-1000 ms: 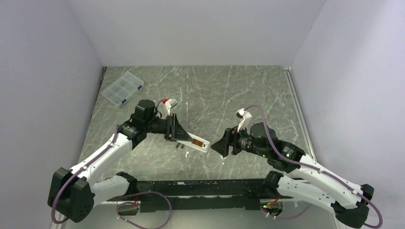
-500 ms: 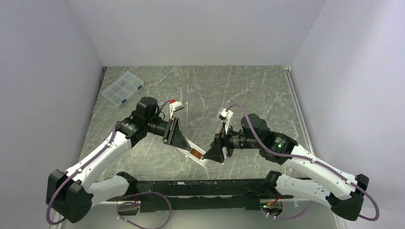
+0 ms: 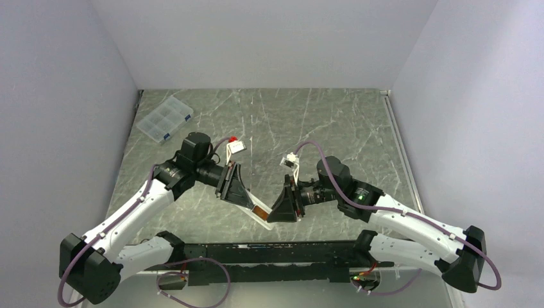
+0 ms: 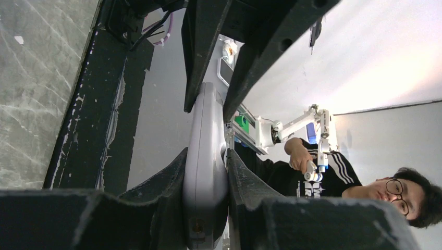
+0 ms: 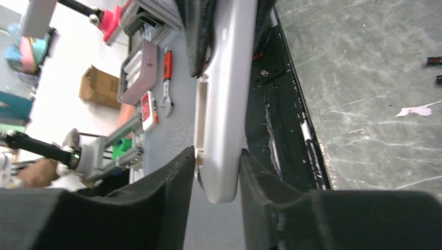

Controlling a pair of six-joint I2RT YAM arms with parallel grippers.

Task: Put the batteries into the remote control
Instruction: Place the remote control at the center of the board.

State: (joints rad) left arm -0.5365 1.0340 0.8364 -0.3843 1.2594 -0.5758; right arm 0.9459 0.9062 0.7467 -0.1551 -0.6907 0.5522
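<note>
So, over the near edge of the table (image 3: 289, 122) you had the left gripper (image 4: 206, 156) clamped on one end of the remote control (image 3: 259, 211) and the right gripper (image 5: 219, 153) closed on the other, probably to reorient it; the batteries (image 5: 432, 61) lay aside, unloaded.

White remote control (image 3: 259, 212), grey-green marbled table (image 3: 333, 122)

Left tool (image 3: 247, 200) clamped; right tool (image 3: 274, 215) seemingly too
</note>
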